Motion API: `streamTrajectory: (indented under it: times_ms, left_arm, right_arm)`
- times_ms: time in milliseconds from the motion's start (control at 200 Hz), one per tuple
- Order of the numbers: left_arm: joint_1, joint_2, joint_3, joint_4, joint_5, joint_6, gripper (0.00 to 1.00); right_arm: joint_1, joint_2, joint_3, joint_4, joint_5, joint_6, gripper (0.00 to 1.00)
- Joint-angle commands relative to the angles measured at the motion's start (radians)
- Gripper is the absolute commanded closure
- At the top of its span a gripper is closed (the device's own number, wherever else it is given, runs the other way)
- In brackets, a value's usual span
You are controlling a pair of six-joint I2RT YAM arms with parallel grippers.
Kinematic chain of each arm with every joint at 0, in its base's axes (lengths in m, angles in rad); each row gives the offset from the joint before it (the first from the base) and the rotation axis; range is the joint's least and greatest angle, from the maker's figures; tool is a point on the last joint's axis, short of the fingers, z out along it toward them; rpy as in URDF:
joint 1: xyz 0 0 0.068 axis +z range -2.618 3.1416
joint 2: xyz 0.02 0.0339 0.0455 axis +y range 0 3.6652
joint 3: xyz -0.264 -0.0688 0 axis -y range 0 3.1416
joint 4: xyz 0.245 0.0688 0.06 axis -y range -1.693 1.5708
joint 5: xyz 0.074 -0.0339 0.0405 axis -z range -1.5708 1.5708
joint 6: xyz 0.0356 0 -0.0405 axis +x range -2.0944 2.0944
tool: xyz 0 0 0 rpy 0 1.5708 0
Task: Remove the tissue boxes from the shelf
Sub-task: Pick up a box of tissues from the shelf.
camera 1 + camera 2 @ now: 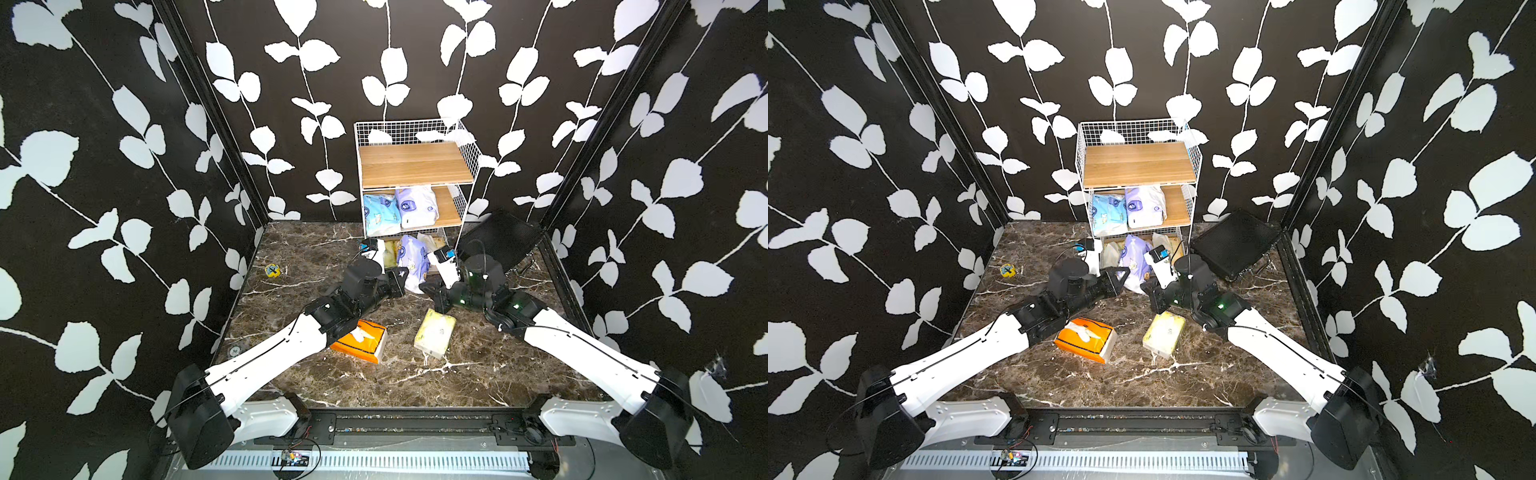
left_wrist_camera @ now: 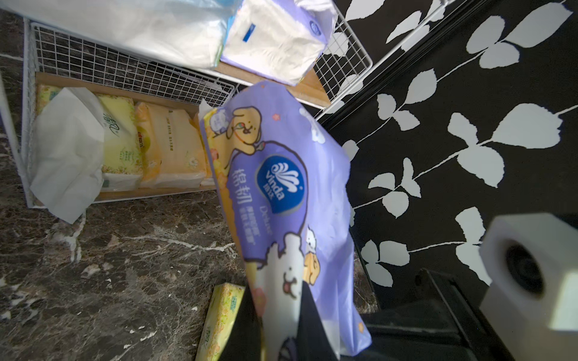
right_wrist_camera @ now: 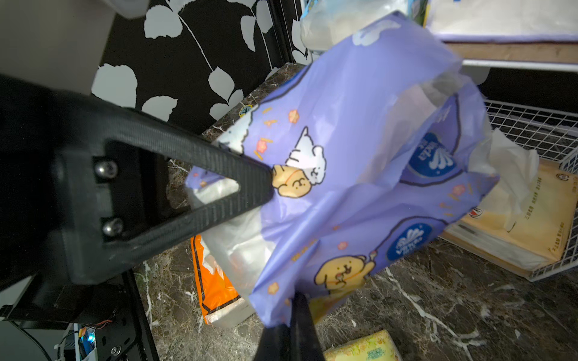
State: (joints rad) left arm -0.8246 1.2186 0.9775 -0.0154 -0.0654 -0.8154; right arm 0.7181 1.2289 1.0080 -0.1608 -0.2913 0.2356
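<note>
A lavender tissue pack (image 1: 413,262) (image 2: 281,187) (image 3: 359,156) hangs just in front of the shelf's (image 1: 415,166) bottom tier. My left gripper (image 1: 401,276) (image 2: 278,328) and right gripper (image 1: 423,286) (image 3: 294,312) are each shut on its wrapper from opposite sides. On the middle tier lie a light blue pack (image 1: 380,214) and a lavender-and-white pack (image 1: 417,205). Pale yellow packs (image 2: 122,140) fill the bottom tier, one with a loose tissue (image 2: 65,150) sticking out. The top board is bare. An orange box (image 1: 361,338) and a pale yellow pack (image 1: 434,332) lie on the marble floor.
A flat black ribbed case (image 1: 498,241) leans in the back right corner beside the shelf. A small yellow sticker (image 1: 272,270) marks the floor at the left. Patterned walls close in the back and both sides.
</note>
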Motion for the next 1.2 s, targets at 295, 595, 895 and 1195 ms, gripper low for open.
streamTrajectory:
  times_ms: [295,595,895,1195]
  left_arm:
    - [-0.017,0.056,-0.079,0.081,-0.02,-0.013,0.94]
    - [-0.016,0.08,-0.134,0.095,-0.034,-0.007,0.94]
    - [-0.016,0.118,-0.201,0.134,-0.071,-0.034,0.95]
    - [-0.017,0.321,-0.205,0.293,0.012,-0.085,1.0]
  right_arm:
    - [0.011,-0.007,-0.096,0.136,-0.013,0.009,1.0]
    - [0.01,0.009,-0.176,0.176,0.005,0.024,1.0]
    - [0.01,0.049,-0.254,0.212,0.031,0.034,1.0]
    - [0.01,0.049,-0.336,0.241,0.09,0.052,1.0]
